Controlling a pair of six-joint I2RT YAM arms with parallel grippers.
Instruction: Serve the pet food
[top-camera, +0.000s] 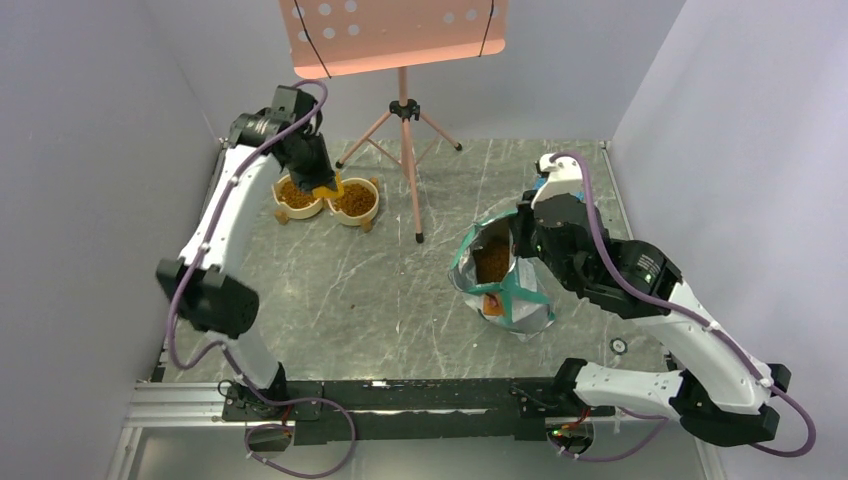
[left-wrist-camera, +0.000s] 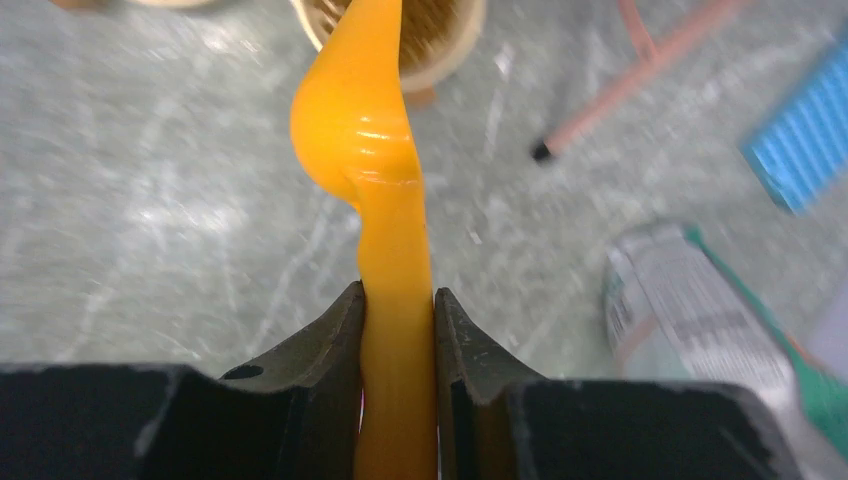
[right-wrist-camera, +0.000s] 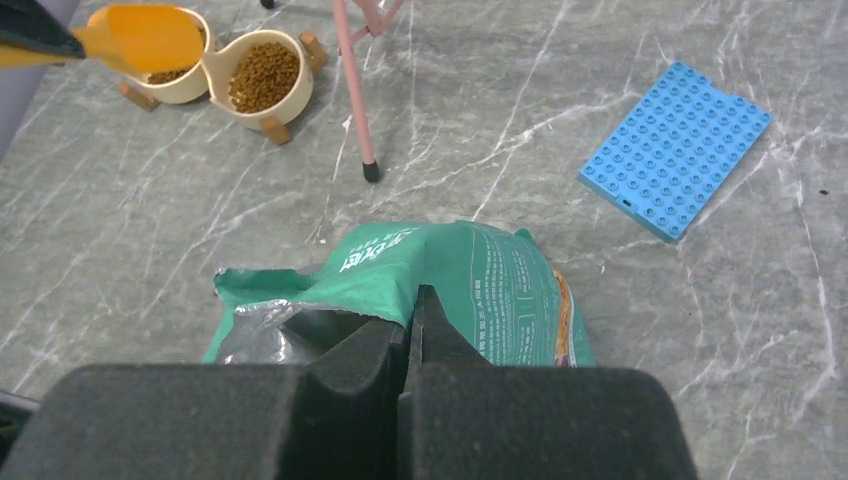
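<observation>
Brown kibble fills two joined cream bowls, the left (top-camera: 296, 192) and the right (top-camera: 354, 197), at the far left of the table. They also show in the right wrist view (right-wrist-camera: 262, 76). My left gripper (left-wrist-camera: 397, 300) is shut on the handle of a yellow scoop (left-wrist-camera: 355, 120). It holds the scoop head just above the bowls (top-camera: 327, 188); what the scoop holds is hidden. My right gripper (right-wrist-camera: 412, 305) is shut on the top rim of the open teal bag (right-wrist-camera: 470, 270), holding it upright. More kibble shows inside the bag (top-camera: 492, 260).
A pink music stand (top-camera: 404, 110) stands at the back, with one leg tip (right-wrist-camera: 371, 172) between the bowls and the bag. A blue studded baseplate (right-wrist-camera: 672, 148) lies to the right of the bag. Grey walls close in both sides.
</observation>
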